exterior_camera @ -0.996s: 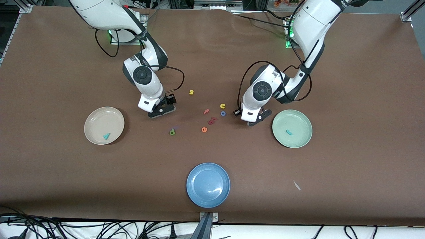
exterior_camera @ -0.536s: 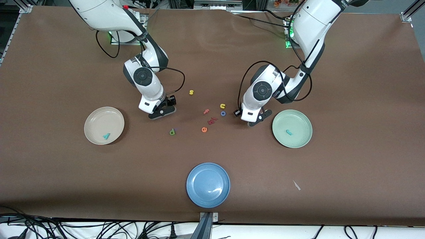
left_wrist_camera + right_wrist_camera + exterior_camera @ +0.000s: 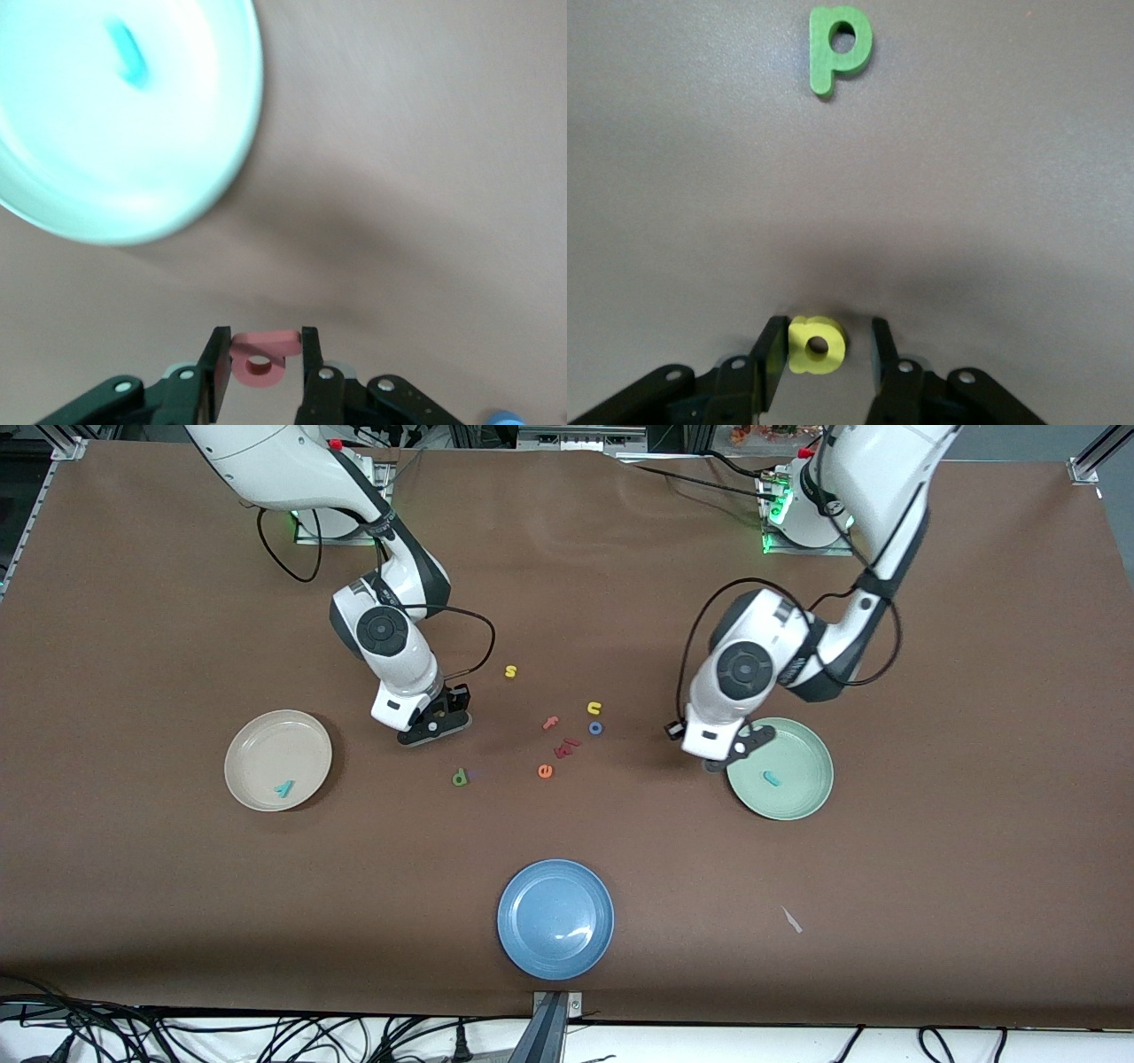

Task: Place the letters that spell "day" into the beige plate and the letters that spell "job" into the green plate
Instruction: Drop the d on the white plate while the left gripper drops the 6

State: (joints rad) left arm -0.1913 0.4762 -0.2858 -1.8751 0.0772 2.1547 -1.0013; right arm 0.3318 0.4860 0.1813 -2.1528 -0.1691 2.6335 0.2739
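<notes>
Our left gripper [image 3: 259, 354] is clamped on the salmon-pink b [image 3: 261, 358], both fingers pressed to its sides, and hangs just at the rim of the green plate [image 3: 802, 748], where the teal j [image 3: 772, 779] lies. From the front view the b is hidden under the gripper. Our right gripper [image 3: 819, 341] stands low over the table with the yellow a [image 3: 816, 344] between its fingers: one finger touches it, a gap shows at the other, so the jaws are not closed on it. The dark green d [image 3: 460, 778] lies on the table nearer the front camera. The teal y [image 3: 284, 788] sits in the beige plate [image 3: 257, 735]. The blue o [image 3: 595, 728] rests among the loose letters mid-table, some too small to read.
</notes>
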